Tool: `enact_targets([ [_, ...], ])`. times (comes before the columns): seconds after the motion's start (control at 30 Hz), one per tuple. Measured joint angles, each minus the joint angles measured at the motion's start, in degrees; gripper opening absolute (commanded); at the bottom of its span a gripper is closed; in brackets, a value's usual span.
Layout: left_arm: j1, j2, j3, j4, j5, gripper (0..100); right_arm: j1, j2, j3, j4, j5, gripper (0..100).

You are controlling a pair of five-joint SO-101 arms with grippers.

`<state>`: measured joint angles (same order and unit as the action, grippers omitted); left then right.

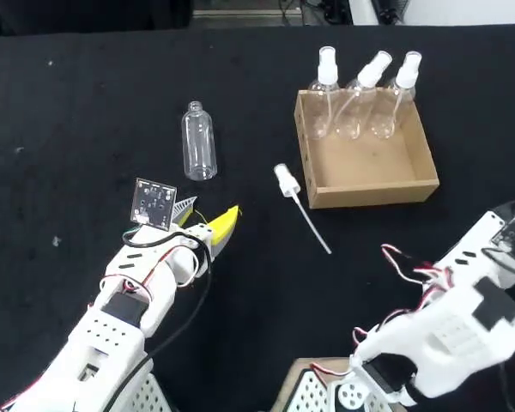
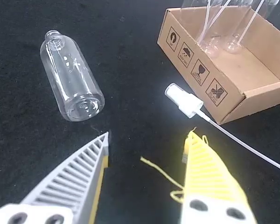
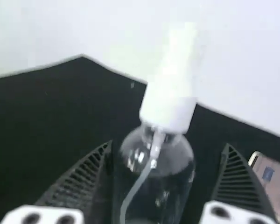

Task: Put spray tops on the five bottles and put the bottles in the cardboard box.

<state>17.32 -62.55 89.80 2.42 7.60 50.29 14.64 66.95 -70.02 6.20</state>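
Black tabletop (image 1: 69, 103); brown cardboard box (image 1: 373, 194) at upper right held three capped clear bottles (image 1: 350, 112). Left gripper (image 1: 213, 206) at lower left gaped wide, empty. Right gripper (image 3: 168, 145) clamped a fourth capped bottle (image 3: 158, 182). Uncapped clear plastic bottle (image 1: 198, 142) lay centre-left, with the loose white spray top (image 1: 287, 182) just beside the box.

Perhaps a lab: black-covered robot table (image 1: 60, 103).

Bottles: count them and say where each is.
5. Three capped bottles sit in the cardboard box; an uncapped bottle lies left of it; the right pincer holds a fourth capped bottle.
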Motion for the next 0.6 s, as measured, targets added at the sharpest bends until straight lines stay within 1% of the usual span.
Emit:
enact_targets([
  [0.1, 0.00, 0.00, 0.00, 0.00, 0.00, 25, -2.11, -5.54, 5.80, -1.41, 0.00, 30.4],
  [0.3, 0.00, 0.00, 0.00, 0.00, 0.00, 25, -1.58, -16.09, 12.40, 0.53, 0.00, 30.4],
  [0.47, 0.00, 0.00, 0.00, 0.00, 0.00, 25, 1.49, -26.11, 15.74, 8.70, 0.00, 30.3],
  [0.6, 0.00, 0.00, 0.00, 0.00, 0.00, 25, 3.43, -36.48, 16.35, 21.10, 0.09, 30.3],
])
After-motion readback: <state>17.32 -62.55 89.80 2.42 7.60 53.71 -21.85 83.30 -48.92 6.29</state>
